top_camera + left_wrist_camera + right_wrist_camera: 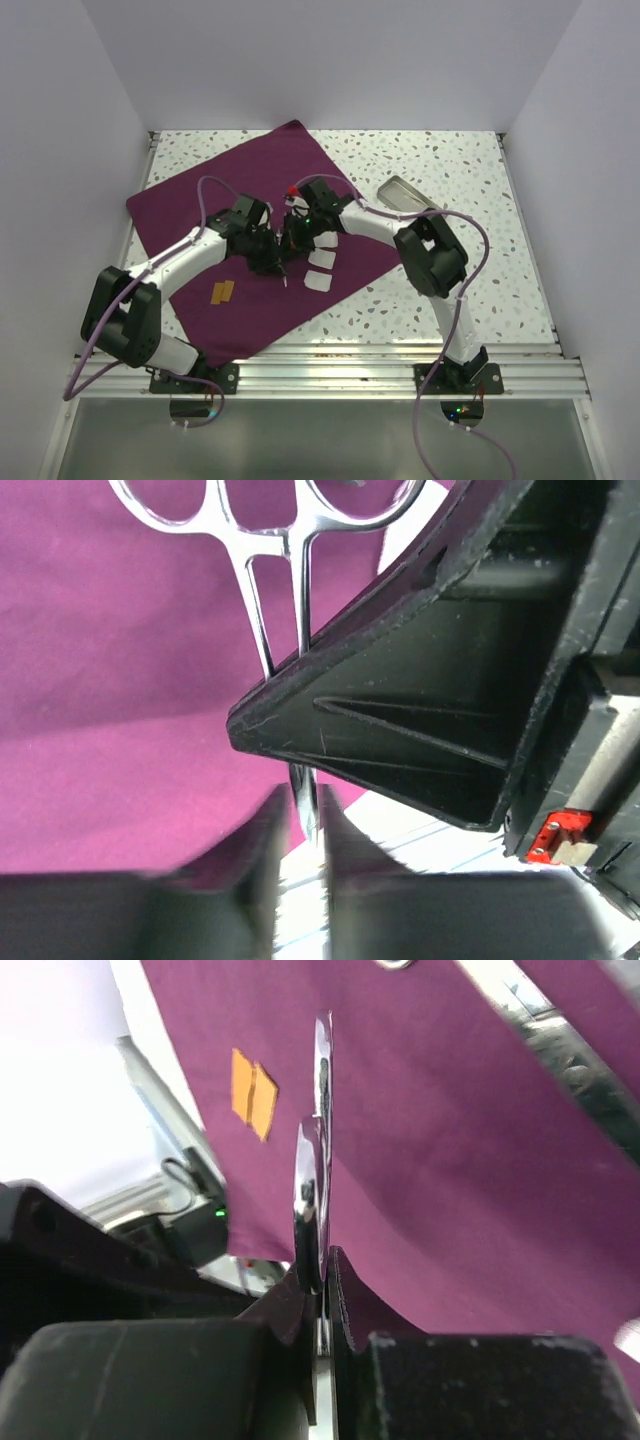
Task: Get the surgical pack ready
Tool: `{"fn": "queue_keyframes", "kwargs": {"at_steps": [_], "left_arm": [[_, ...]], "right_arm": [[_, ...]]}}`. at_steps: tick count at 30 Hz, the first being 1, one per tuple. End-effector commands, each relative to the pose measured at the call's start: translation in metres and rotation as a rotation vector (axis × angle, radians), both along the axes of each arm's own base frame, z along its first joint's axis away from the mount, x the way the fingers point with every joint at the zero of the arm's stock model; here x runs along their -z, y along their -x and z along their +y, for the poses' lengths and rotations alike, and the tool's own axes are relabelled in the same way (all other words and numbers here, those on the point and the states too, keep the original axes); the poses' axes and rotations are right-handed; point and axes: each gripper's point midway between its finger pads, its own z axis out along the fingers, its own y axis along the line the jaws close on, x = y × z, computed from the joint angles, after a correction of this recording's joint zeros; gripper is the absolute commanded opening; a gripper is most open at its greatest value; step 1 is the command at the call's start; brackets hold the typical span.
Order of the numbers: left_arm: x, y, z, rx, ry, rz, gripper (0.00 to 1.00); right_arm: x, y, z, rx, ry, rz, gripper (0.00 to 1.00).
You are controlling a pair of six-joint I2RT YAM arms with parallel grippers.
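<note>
Lets go of the shaft of a ring-handled instrument (302,590) with the left gripper (305,825); clamps the same steel with the right gripper (322,1280), squeezed tight on it, just beside the left. Hangs over the middle of the surgical pack (265,165), spread flat and turned corner-on, directly below both grippers and so equally near either arm. Likely calls for lowering straight down, beside the gauze pads (322,262).

No text, brand, number or sign can be read in any view. The two orange tabs (222,291) lying on the surgical pack (270,160), near its edge toward the arm bases, show plain faces. The steel forceps (302,590) above the pack are too blurred for any engraving to be made out
</note>
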Motion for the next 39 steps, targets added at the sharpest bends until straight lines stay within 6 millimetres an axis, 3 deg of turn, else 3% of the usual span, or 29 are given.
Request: {"fn": "queue_keyframes", "kwargs": {"at_steps": [1, 2, 3, 5, 6, 7, 9, 10, 12, 15, 17, 20, 26, 33, 39], "left_arm": [[-0.025, -0.018, -0.014, 0.031, 0.078, -0.108, 0.31], [-0.029, -0.021, -0.015, 0.032, 0.079, -0.124, 0.47], [-0.035, -0.026, -0.015, 0.031, 0.081, -0.153, 0.51], [-0.041, -0.031, -0.014, 0.028, 0.079, -0.188, 0.59], [-0.044, -0.034, -0.014, 0.033, 0.074, -0.207, 0.61], [-0.043, -0.036, -0.012, 0.033, 0.061, -0.217, 0.63], [-0.040, -0.037, -0.009, 0.038, 0.043, -0.225, 0.66], [-0.038, -0.038, -0.006, 0.037, 0.030, -0.232, 0.66], [-0.028, -0.036, -0.004, 0.049, 0.018, -0.233, 0.66], [-0.009, -0.032, 0.003, 0.069, -0.015, -0.205, 0.66], [0.001, -0.032, 0.009, 0.062, -0.026, -0.173, 0.65], [0.003, -0.034, 0.014, 0.050, -0.004, -0.174, 0.65], [0.006, -0.037, 0.015, 0.054, 0.008, -0.163, 0.65], [0.006, -0.051, 0.023, -0.010, 0.034, -0.137, 0.65], [0.002, -0.062, 0.018, -0.080, 0.073, -0.086, 0.65]], "right_arm": [[-0.008, -0.016, -0.013, -0.026, 0.061, -0.107, 0.00], [-0.012, -0.018, -0.022, -0.022, 0.092, -0.117, 0.00], [-0.013, -0.035, -0.035, -0.007, 0.139, -0.196, 0.00], [-0.016, -0.043, -0.059, 0.002, 0.233, -0.242, 0.00], [-0.018, -0.065, -0.086, 0.022, 0.333, -0.345, 0.00], [-0.027, -0.079, -0.100, 0.035, 0.392, -0.409, 0.00], [-0.031, -0.099, -0.153, 0.017, 0.602, -0.515, 0.00], [-0.040, -0.121, -0.185, 0.063, 0.757, -0.601, 0.00], [-0.054, -0.147, -0.248, 0.073, 0.999, -0.686, 0.00], [-0.066, -0.175, -0.311, 0.095, 1.187, -0.732, 0.00], [-0.062, -0.188, -0.348, 0.117, 1.284, -0.712, 0.00], [-0.047, -0.203, -0.364, 0.078, 1.351, -0.697, 0.00], [-0.030, -0.221, -0.364, 0.024, 1.393, -0.747, 0.00], [0.005, -0.211, -0.369, -0.060, 1.416, -0.694, 0.00], [0.018, -0.214, -0.376, -0.086, 1.445, -0.686, 0.04]]}}
